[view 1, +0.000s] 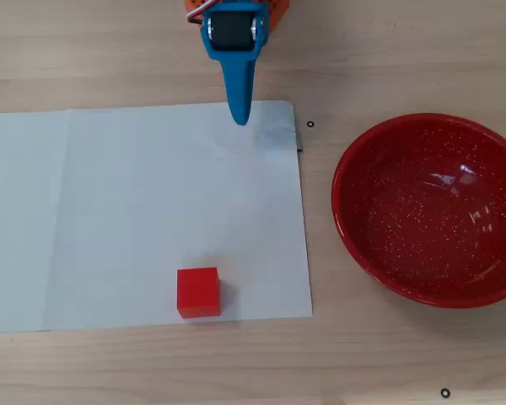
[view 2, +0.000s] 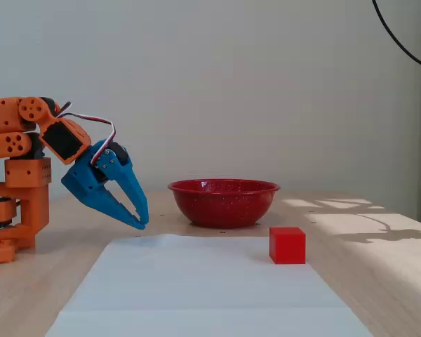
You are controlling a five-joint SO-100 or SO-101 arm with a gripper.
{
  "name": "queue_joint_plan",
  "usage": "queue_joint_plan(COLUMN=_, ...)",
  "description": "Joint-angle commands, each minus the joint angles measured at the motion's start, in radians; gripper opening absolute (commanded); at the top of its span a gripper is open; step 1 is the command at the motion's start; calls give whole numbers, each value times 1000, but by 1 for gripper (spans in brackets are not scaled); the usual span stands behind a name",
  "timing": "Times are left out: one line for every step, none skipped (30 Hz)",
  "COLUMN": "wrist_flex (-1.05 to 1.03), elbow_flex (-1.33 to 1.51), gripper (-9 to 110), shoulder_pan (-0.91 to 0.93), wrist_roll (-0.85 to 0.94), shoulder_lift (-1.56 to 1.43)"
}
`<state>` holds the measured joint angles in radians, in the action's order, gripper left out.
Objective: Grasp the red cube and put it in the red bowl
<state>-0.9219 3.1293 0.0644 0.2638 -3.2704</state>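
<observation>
Red cube rests on the white paper sheet, near its front edge, untouched. The gripper, jaws together and empty, hovers over the sheet's far edge. Red bowl beside the sheet stands empty. Grasp, transfer and release all remain.

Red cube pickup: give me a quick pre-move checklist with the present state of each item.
1. Red cube free to grasp, alone on the white paper: ok.
2. Gripper empty: ok.
3. Jaws wide enough for the cube: not ok, they look shut in both views.
4. Path from gripper to cube clear across the paper: ok.
5. Red bowl empty and upright, ready to receive: ok.
6. Cube within the arm's reach: cannot tell.
</observation>
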Motion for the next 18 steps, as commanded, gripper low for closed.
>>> queue_joint_plan(wrist_flex=0, elbow_flex=11, gripper=0, shoulder_pan=20, wrist_roll=-41, shoulder_lift=-21)
queue_joint_plan(wrist_flex=0, elbow_flex=11, gripper=0, shoulder_pan=12, wrist_roll=-38, shoulder_lift=-21)
queue_joint_plan(wrist_flex=0, elbow_flex=11, gripper=0, shoulder_pan=6, wrist_roll=-29, shoulder_lift=-21)
queue_joint_plan(wrist_flex=0, elbow_flex=11, gripper=0, shoulder_pan=2, wrist_roll=-21, shoulder_lift=-21)
queue_joint_plan(wrist_flex=0, elbow_flex=11, gripper=0, shoulder_pan=-2, wrist_roll=-18, shoulder_lift=-21)
queue_joint_plan(wrist_flex=0, elbow_flex=11, gripper=0, shoulder_pan=-2, wrist_roll=-15, shoulder_lift=-21)
queue_joint_plan(wrist_flex=0, elbow_flex=11, gripper=0, shoulder_pan=-2, wrist_roll=-15, shoulder_lift=-21)
queue_joint_plan(wrist_flex=0, elbow_flex=11, gripper=0, shoulder_pan=-2, wrist_roll=-17, shoulder_lift=-21)
queue_joint_plan(wrist_flex=0, elbow_flex=11, gripper=0, shoulder_pan=-2, wrist_roll=-18, shoulder_lift=-21)
queue_joint_plan(wrist_flex=0, elbow_flex=11, gripper=0, shoulder_pan=-2, wrist_roll=-20, shoulder_lift=-21)
queue_joint_plan(wrist_flex=0, elbow_flex=11, gripper=0, shoulder_pan=-2, wrist_roll=-20, shoulder_lift=-21)
queue_joint_plan(wrist_flex=0, elbow_flex=11, gripper=0, shoulder_pan=-2, wrist_roll=-20, shoulder_lift=-21)
queue_joint_plan(wrist_flex=0, elbow_flex=11, gripper=0, shoulder_pan=-2, wrist_roll=-20, shoulder_lift=-21)
queue_joint_plan(wrist_flex=0, elbow_flex=11, gripper=0, shoulder_pan=-2, wrist_roll=-20, shoulder_lift=-21)
queue_joint_plan(wrist_flex=0, elbow_flex=11, gripper=0, shoulder_pan=-2, wrist_roll=-21, shoulder_lift=-21)
queue_joint_plan(wrist_flex=0, elbow_flex=11, gripper=0, shoulder_pan=-2, wrist_roll=-21, shoulder_lift=-21)
queue_joint_plan(wrist_flex=0, elbow_flex=11, gripper=0, shoulder_pan=-2, wrist_roll=-21, shoulder_lift=-21)
queue_joint_plan(wrist_flex=0, elbow_flex=11, gripper=0, shoulder_pan=-2, wrist_roll=-21, shoulder_lift=-21)
